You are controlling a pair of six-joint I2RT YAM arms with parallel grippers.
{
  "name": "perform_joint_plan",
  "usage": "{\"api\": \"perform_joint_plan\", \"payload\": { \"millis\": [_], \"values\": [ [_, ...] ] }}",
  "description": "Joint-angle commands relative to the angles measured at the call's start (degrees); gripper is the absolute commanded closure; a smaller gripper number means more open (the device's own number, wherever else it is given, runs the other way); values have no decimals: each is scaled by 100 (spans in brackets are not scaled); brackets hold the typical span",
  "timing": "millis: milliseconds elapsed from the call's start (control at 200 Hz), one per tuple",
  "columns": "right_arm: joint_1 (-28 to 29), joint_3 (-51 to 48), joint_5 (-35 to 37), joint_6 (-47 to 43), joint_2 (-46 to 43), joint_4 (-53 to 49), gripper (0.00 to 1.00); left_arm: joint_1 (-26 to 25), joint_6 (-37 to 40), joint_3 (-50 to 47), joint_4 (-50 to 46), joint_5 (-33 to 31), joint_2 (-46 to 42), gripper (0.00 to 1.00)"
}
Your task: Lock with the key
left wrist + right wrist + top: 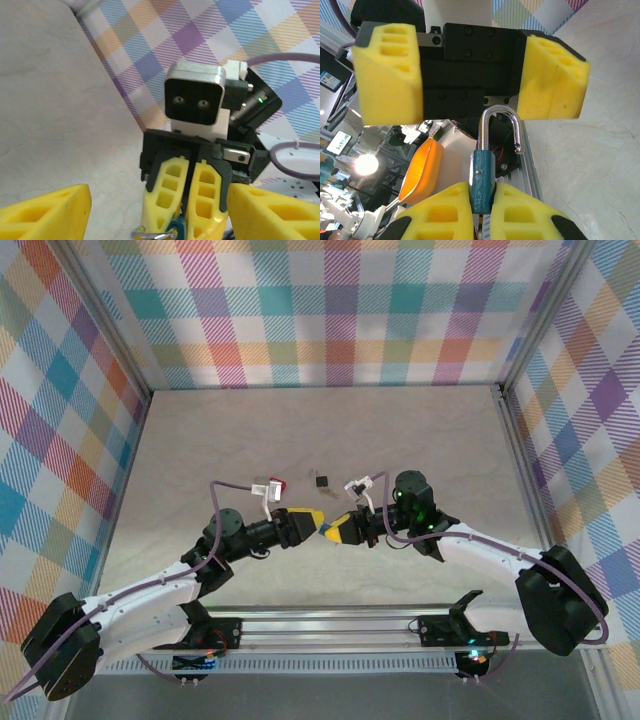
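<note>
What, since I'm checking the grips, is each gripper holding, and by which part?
The right gripper clamps the blue padlock by its body, with the shackle sticking out. The left gripper stands open, holding nothing.

A: How do the arms stand?
B: Both reach inward, tips almost meeting.
A: The left gripper (316, 520)?
B: Jaws spread wide, facing the right gripper (330, 532).
A: And that one?
B: Fingers pinched tight on a blue padlock's (482, 182) body.
</note>
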Motion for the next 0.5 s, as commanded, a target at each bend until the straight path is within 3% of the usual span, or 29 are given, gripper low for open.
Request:
{"api": "perform_joint_plan", "payload": {
  "millis": [0, 215, 495],
  "values": [
    [-8, 139, -142, -9, 22, 177, 100, 50, -85, 40, 602, 469, 58, 29],
    [-13, 185, -51, -96, 89, -2, 100, 49, -21, 74, 446, 590, -94, 35],
    [-12, 184, -21, -152, -12, -94, 100, 48, 289, 95, -314, 625, -524, 51]
  ]
}}
